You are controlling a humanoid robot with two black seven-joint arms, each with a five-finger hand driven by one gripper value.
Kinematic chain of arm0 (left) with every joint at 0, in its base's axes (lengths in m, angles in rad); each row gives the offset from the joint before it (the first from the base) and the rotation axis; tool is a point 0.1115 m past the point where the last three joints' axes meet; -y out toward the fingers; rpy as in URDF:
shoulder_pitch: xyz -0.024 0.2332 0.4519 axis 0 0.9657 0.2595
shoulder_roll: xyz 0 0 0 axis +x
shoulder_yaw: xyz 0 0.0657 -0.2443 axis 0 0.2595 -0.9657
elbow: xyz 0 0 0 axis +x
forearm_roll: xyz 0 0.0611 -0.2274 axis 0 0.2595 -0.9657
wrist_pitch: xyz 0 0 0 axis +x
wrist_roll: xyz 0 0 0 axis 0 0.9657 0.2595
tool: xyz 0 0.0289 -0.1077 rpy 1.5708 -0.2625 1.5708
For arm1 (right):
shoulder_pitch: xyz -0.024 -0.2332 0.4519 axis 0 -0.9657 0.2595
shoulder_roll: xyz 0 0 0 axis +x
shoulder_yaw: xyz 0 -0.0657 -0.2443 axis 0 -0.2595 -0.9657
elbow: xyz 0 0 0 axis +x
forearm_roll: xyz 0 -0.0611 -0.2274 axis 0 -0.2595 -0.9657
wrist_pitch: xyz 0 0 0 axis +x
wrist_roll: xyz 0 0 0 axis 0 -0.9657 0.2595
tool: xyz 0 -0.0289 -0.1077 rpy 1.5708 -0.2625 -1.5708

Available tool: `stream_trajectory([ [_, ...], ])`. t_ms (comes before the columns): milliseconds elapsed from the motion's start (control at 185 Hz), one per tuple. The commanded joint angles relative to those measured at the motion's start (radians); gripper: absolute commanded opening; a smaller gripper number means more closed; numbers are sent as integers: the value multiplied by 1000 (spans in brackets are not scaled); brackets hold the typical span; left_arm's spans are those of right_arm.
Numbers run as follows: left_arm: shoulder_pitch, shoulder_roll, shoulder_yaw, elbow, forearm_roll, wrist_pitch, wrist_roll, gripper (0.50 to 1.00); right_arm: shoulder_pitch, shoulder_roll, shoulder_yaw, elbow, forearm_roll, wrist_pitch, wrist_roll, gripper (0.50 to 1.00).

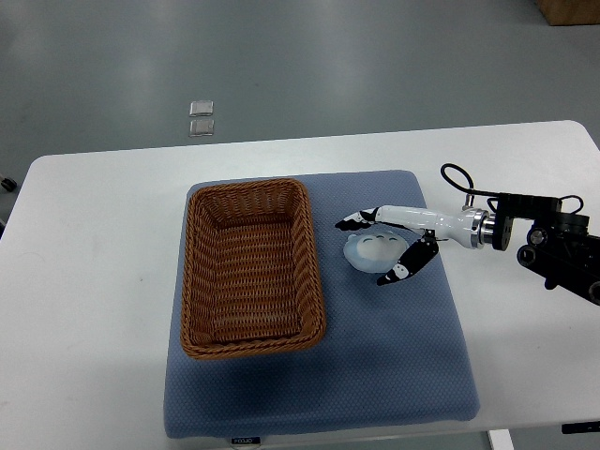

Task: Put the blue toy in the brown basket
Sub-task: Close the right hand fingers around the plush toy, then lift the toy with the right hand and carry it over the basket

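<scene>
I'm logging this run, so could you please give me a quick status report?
Right hand open, fingers around the toy, not yet lifted. Toy on the mat, just right of the basket. Basket empty. Left hand not in view; nothing in the way.

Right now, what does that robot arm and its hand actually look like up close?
Only the right arm shows, entering from the right edge: chunky black joint housings, then a silver metal ring at the wrist. A thin black cable loops above it. The right hand has a glossy white palm and slim fingers in white with black segments and tips.
</scene>
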Motion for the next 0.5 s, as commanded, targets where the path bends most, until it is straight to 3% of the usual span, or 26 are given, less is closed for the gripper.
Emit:
stream_trajectory([
  [0, 0, 0, 0, 0, 0, 0, -1, 1000, 0, -1, -28, -6, -2, -49, 0, 901],
  [60, 0, 0, 0, 0, 0, 0, 1, 1000, 2, -1, -39, -8, -3, -64, 0, 881],
  [124, 0, 0, 0, 0, 0, 0, -1, 1000, 2, -1, -41, -12, -3, -69, -2, 811],
  [206, 0, 0, 0, 0, 0, 0, 1, 1000, 4, -1, -41, -15, -3, -69, -2, 782],
  [308, 0, 0, 0, 0, 0, 0, -1, 1000, 7, -4, -41, -15, -3, -69, -3, 656],
  [411, 0, 0, 0, 0, 0, 0, 1, 1000, 8, -7, -41, -15, -3, -69, -2, 599],
  [492, 0, 0, 0, 0, 0, 0, 1, 1000, 8, -10, -39, -15, -3, -69, -2, 525],
])
